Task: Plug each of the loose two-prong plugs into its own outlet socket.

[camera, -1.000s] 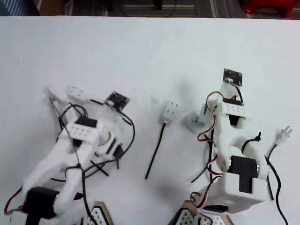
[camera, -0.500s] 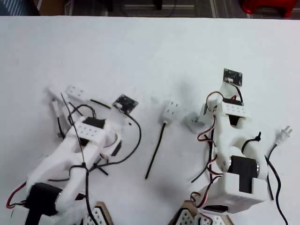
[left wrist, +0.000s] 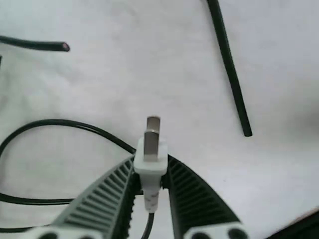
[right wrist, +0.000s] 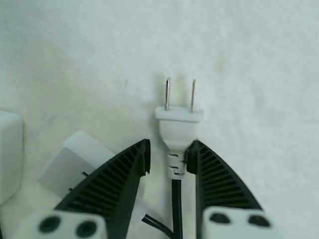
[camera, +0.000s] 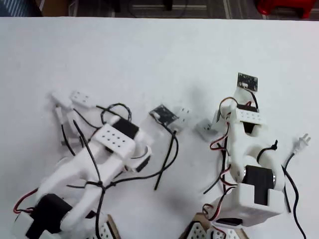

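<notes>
We note the left end effector (left wrist: 151, 168) pinching a white plug (left wrist: 151, 149) by its body, low centre of its wrist frame, prongs forward. The right end effector (right wrist: 168, 149) only straddles a second plug (right wrist: 178, 117) at the neck. Farther off, mid-frame on the surface (camera: 149, 59), a socket block (camera: 183, 116). We judge the step as carrying to socket; next needs prongs squared to slots.

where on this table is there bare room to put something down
The far half of the white table, beyond the white socket blocks, is bare. Crowded: the near side, under the two white arms and black cables.
</notes>
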Motion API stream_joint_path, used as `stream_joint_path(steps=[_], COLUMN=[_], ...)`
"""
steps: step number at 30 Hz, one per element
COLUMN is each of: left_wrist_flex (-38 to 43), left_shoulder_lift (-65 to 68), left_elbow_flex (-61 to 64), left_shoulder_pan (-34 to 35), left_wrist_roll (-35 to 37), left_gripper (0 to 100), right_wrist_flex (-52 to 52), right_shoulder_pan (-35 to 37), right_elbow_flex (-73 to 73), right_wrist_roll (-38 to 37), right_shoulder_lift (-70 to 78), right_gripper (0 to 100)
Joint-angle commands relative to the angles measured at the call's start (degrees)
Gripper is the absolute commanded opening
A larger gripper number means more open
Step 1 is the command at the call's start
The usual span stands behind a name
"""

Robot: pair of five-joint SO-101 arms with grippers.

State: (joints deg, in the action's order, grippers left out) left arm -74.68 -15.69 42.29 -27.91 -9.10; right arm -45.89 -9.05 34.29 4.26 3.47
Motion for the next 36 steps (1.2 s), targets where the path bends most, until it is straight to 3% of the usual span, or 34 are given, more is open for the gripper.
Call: stream_joint_path(steps=[1,4,10,14,20,28,36], left_wrist_flex=[5.0,16.3,52.6,66.0,74.5,72.5,72.9], left_shoulder_lift=[-2.7,-9.8,-30.4,-44.2,-63.2,-76.4,-83.0], left_elbow_flex=[-0.1,6.9,32.4,45.0,55.2,55.0,55.0], left_shoulder_pan=[-0.7,0.5,6.5,8.4,8.2,9.3,8.9], left_wrist_roll=[0.9,0.9,0.9,0.9,1.0,12.7,13.5], left_gripper=[2,2,2,2,2,2,2], right_wrist_flex=[0.8,0.8,0.8,0.8,0.8,0.6,-5.7], right_shoulder_pan=[0.8,0.8,0.8,0.8,0.9,3.3,6.7], right_elbow_flex=[-1.1,-1.1,-1.1,-1.1,-1.1,-1.1,-7.6], right_wrist_roll=[-0.5,-0.5,-0.5,-0.5,-0.5,-0.5,-0.5], right_shoulder_lift=[-0.3,-0.3,-0.3,-0.3,-0.3,-0.8,-5.9], right_gripper=[13.0,13.0,13.0,13.0,13.0,12.8,12.9])
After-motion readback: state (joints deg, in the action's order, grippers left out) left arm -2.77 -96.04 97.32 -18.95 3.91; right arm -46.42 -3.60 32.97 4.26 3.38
